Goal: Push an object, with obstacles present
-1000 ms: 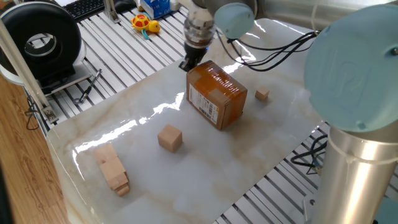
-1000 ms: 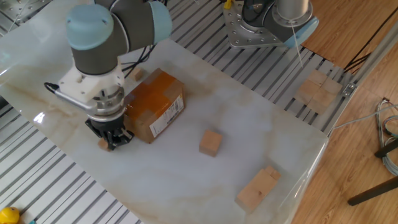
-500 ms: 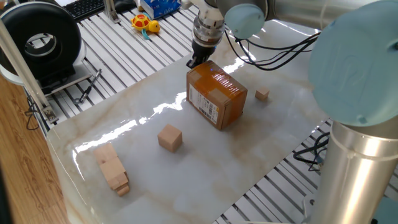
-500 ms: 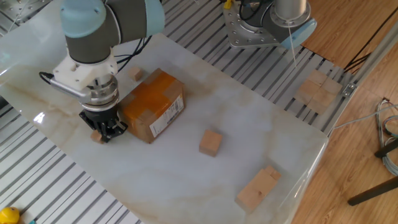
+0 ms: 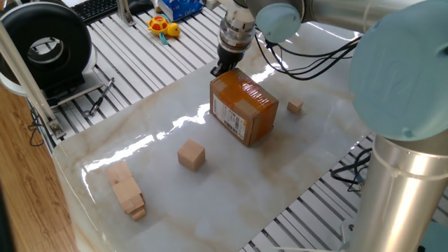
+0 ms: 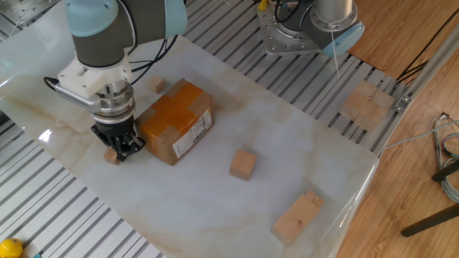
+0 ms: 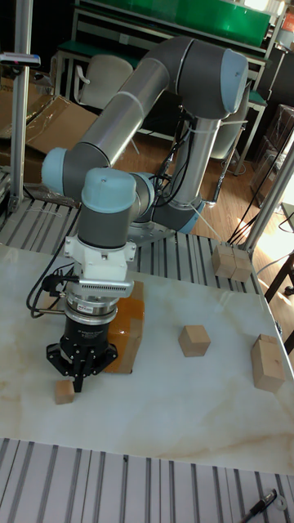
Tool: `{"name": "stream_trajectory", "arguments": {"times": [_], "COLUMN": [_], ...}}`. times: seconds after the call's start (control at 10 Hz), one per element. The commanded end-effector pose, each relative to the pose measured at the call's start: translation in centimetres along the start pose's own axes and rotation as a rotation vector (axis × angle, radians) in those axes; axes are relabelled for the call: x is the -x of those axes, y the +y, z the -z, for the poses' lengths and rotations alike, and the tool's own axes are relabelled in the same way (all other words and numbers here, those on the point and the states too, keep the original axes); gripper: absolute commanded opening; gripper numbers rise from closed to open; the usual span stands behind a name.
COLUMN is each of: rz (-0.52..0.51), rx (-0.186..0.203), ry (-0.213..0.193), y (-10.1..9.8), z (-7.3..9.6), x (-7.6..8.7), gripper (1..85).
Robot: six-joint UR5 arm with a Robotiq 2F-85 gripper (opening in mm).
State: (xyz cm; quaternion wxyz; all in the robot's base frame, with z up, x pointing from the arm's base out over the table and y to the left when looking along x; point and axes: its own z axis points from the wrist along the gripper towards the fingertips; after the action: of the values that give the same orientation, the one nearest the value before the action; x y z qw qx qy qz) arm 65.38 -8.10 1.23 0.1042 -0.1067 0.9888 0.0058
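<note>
One tiny tan wooden cube (image 7: 64, 391) at lower left touches the closed pincer (image 7: 80, 377); push gently, avoiding the brown cardboard box (image 7: 126, 333).

1. The cardboard box (image 5: 243, 107) carries a white label (image 5: 232, 119) on one side, seen also in the other fixed view; dark printed lines show on it, but they are too small to read.
2. No other text, brand, number or sign can be read in any view.
</note>
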Motion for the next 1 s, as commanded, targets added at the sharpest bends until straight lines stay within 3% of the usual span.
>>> {"name": "stream_trajectory", "arguments": {"times": [0.0, 0.2, 0.4, 0.9], "rz": [0.024, 0.036, 0.014, 0.006], "rx": [-0.009, -0.026, -0.006, -0.009], "ry": [0.001, 0.000, 0.005, 0.019], "y": [-2.4, -4.2, -3.7, -3.8], "z": [0.8, 1.1, 1.1, 1.1], "x": [-0.9, -2.1, -2.3, -2.6], "gripper": [1.3, 1.3, 1.3, 1.3]}}
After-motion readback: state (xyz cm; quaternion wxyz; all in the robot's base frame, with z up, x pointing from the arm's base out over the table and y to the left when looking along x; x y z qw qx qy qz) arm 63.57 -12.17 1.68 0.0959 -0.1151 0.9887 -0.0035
